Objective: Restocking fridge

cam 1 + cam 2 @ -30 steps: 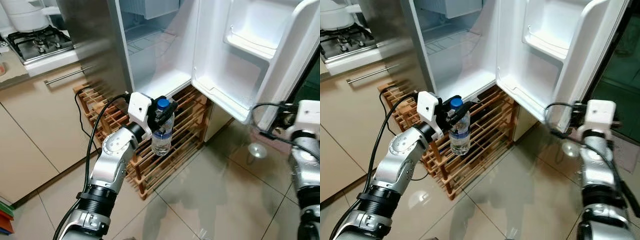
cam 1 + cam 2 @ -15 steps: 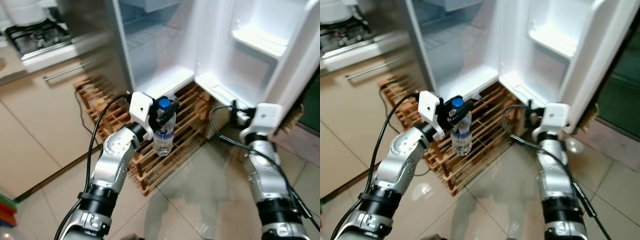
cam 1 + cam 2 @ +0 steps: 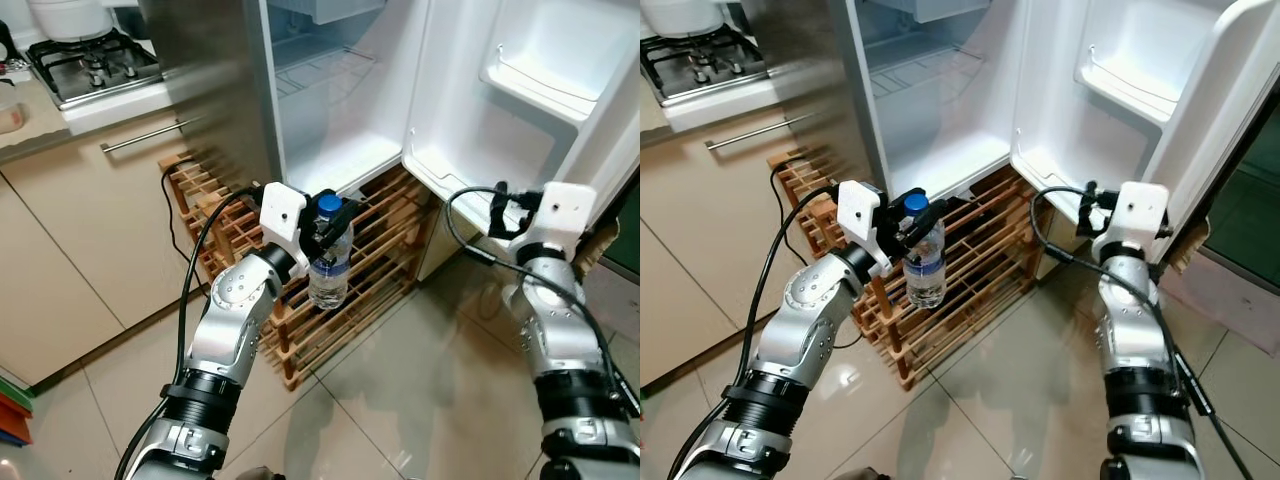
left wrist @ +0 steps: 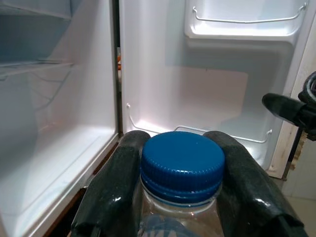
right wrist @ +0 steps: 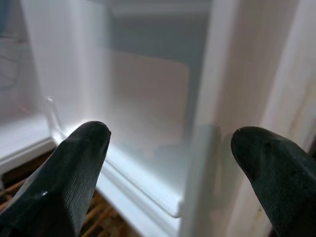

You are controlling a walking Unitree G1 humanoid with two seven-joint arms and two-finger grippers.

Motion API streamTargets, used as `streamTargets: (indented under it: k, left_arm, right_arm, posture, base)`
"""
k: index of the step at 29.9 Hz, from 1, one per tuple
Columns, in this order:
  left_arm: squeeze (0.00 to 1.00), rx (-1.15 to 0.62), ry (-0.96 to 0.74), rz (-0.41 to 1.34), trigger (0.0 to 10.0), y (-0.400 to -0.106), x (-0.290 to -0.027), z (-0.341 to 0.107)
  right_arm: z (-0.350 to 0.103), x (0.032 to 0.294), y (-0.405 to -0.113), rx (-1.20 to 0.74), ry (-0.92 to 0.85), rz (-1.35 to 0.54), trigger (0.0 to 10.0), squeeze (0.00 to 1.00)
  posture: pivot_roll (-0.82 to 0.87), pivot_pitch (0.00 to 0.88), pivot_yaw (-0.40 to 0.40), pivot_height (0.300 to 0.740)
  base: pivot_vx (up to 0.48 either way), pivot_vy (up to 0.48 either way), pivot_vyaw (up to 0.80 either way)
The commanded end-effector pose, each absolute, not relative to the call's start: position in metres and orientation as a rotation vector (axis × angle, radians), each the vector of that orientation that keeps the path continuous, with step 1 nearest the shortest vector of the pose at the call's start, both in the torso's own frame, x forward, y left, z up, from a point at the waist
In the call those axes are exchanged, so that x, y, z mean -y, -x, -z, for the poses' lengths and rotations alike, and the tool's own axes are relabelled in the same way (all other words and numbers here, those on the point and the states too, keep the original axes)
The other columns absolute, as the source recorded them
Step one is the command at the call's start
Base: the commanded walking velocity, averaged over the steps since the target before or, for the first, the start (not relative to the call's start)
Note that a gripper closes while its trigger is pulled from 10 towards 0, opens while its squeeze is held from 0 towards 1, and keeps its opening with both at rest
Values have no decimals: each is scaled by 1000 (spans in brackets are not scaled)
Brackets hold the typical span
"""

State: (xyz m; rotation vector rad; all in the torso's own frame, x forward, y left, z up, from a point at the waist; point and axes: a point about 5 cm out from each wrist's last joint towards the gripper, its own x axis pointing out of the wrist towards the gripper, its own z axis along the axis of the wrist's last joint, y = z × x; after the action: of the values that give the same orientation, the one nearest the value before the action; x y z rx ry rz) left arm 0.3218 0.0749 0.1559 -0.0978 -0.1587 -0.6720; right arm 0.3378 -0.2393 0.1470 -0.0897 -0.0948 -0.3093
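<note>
I have the water bottle [image 3: 328,270] hanging upright from the left gripper [image 3: 326,222], its long axis vertical, blue cap [image 4: 181,165] up and base pointing at the floor. The jaws are closed on the neck just under the cap, one black finger [image 4: 114,190] on each side of it. The bottle sits in front of the fridge [image 3: 340,120], below its open compartment and above the wooden rack [image 3: 375,255] that runs under the fridge. The fridge's bottom ledge is just beyond the cap and a little higher. Inside, past that ledge, the white floor of the compartment lies bare, with a wire shelf further up.

The fridge door [image 3: 560,110] stands swung open to the right of the compartment, with a lower door bin and an upper one on its inner face. My right gripper [image 5: 168,163] is up close to the lower edge of that door, jaws spread wide with nothing between them. The tiled floor [image 3: 420,400] lies between my two arms in front of the fridge.
</note>
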Motion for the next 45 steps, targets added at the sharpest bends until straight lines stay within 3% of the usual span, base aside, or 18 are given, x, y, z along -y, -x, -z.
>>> streamTargets:
  k: [1,9,11,17,19,21,29,34,45]
  left_arm:
    - [0,203,89,671,10000,-323,-73,-167]
    - [0,195,86,670,10000,-321,-75,-165]
    - [0,192,85,669,10000,-322,-75,-165]
    - [0,191,86,669,10000,-321,-75,-166]
    - [0,189,83,665,10000,-321,-75,-165]
    - [0,189,70,661,10000,-321,-75,-165]
    - [0,206,64,665,10000,-324,-68,-170]
    - [0,223,73,693,10000,-327,-60,-178]
    - [0,285,48,750,10000,-328,-49,-193]
  right_arm:
    - [-147,248,-340,76,106,320,10000,0]
    - [-153,292,-343,39,183,415,10000,0]
    - [-159,318,-337,28,230,491,10000,0]
    - [-176,336,-331,84,260,550,10000,0]
    - [-177,325,-333,109,238,507,10000,0]
    - [-166,288,-335,124,152,399,10000,0]
    - [-125,204,-316,69,18,218,10000,0]
    - [-117,183,-303,46,8,173,10000,0]
    - [-112,184,-304,22,-12,183,10000,0]
  posture:
    - [-24,0,22,723]
    - [-20,0,35,723]
    - [-22,0,34,723]
    - [-25,0,35,723]
    - [-28,0,34,723]
    - [-31,0,32,723]
    - [-54,0,63,723]
    - [-50,0,79,723]
    - [-41,0,74,723]
  base:
    - [0,0,0]
    - [0,0,0]
    - [0,0,0]
    - [0,0,0]
    - [0,0,0]
    - [0,0,0]
    - [48,-36,0]
    - [407,-205,0]
    - [414,-139,0]
